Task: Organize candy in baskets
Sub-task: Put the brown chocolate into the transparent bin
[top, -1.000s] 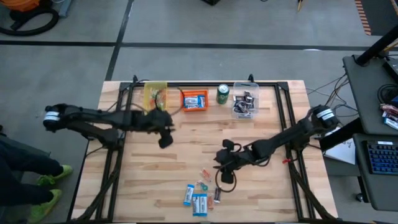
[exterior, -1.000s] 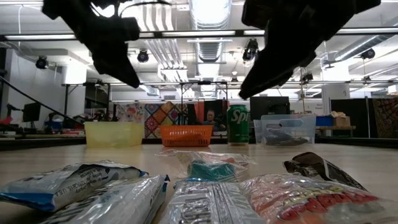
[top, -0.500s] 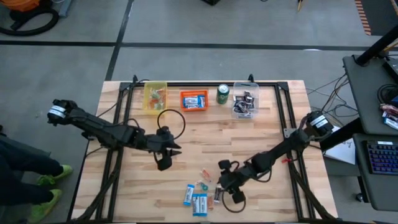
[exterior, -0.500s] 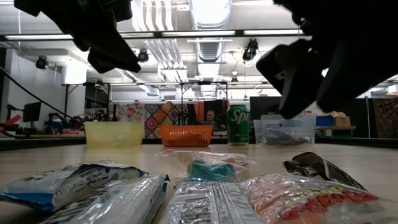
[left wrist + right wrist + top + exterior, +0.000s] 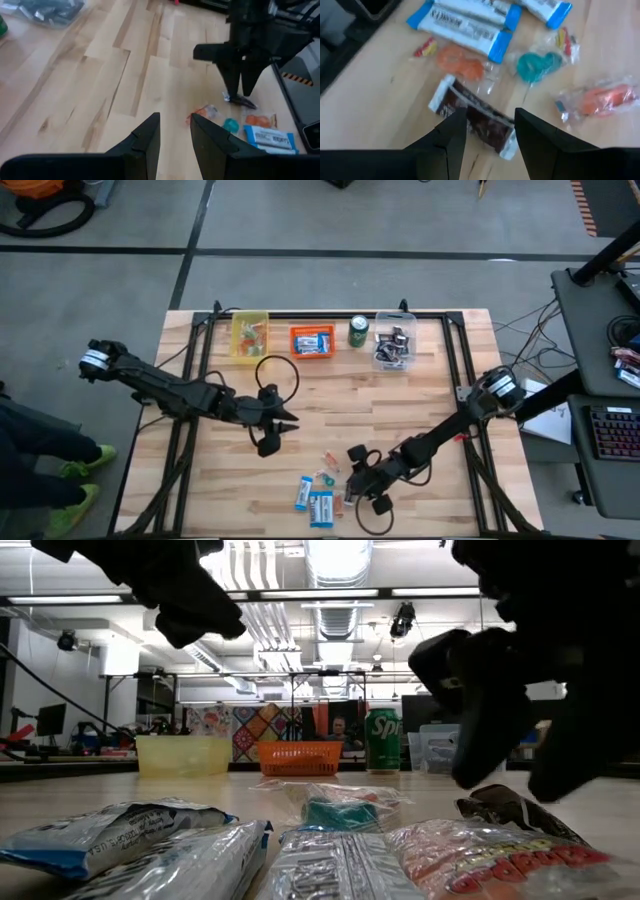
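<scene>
Loose candy lies near the table's front edge: blue-and-white bars (image 5: 470, 25), a dark brown bar (image 5: 475, 120), a teal sweet (image 5: 537, 64) and orange sweets (image 5: 460, 62). My right gripper (image 5: 490, 125) is open and low over the dark brown bar (image 5: 510, 810), one finger on either side of its near end; I see no contact. My left gripper (image 5: 288, 423) is open and holds nothing, above bare table left of centre. The baskets stand along the far edge: yellow (image 5: 249, 335), orange (image 5: 312, 340) and clear (image 5: 394, 345).
A green soda can (image 5: 359, 330) stands between the orange and clear baskets. Black frame rails (image 5: 195, 380) run along the table's left, right and far sides. A loop of black cable (image 5: 275, 370) lies by my left arm. Bare wood fills the middle.
My right gripper has gone toward the table's near edge and sunk over the candy pile, rolling its wrist as it went. My left gripper has swung away from the baskets toward the table's near edge. No candy has moved.
</scene>
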Robot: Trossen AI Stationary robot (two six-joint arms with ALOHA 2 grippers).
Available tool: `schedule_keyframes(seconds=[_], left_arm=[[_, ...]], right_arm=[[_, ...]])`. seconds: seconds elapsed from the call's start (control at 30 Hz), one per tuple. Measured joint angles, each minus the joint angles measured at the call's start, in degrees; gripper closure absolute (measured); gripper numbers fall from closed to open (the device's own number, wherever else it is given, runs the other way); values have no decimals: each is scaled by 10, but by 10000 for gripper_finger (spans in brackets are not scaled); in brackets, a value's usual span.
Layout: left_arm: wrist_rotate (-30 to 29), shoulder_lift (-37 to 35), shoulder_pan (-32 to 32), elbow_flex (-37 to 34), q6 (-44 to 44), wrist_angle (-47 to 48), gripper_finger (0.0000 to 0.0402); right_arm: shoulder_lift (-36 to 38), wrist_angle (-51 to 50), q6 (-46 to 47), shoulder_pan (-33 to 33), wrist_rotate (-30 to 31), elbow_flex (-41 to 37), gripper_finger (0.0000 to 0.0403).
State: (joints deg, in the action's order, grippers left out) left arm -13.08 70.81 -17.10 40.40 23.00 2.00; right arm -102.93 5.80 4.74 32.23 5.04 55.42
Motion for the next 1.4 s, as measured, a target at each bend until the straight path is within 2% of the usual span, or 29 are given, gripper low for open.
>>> schedule_keyframes(seconds=[0.3,0.4,0.63,0.83,0.97,1.07,1.2,1.4], left_arm=[[2,10,-4,0,-1,-2,311],[2,12,-5,0,-1,-7,311],[2,16,-7,0,0,-4,311],[2,16,-7,0,0,-4,311],[2,16,-7,0,2,-3,311],[1,16,-7,0,2,0,311],[2,16,-7,0,2,5,311],[1,16,-7,0,3,6,311]], right_arm=[[-34,9,-7,-6,-14,21,258],[-34,7,1,-10,-24,20,286],[-34,6,-3,-14,-41,20,385],[-25,-1,-4,-16,-40,20,393],[11,-23,-2,-25,-29,19,394],[56,-72,6,-33,27,20,394],[133,-182,18,-55,132,20,394],[256,-344,88,-142,268,20,394]])
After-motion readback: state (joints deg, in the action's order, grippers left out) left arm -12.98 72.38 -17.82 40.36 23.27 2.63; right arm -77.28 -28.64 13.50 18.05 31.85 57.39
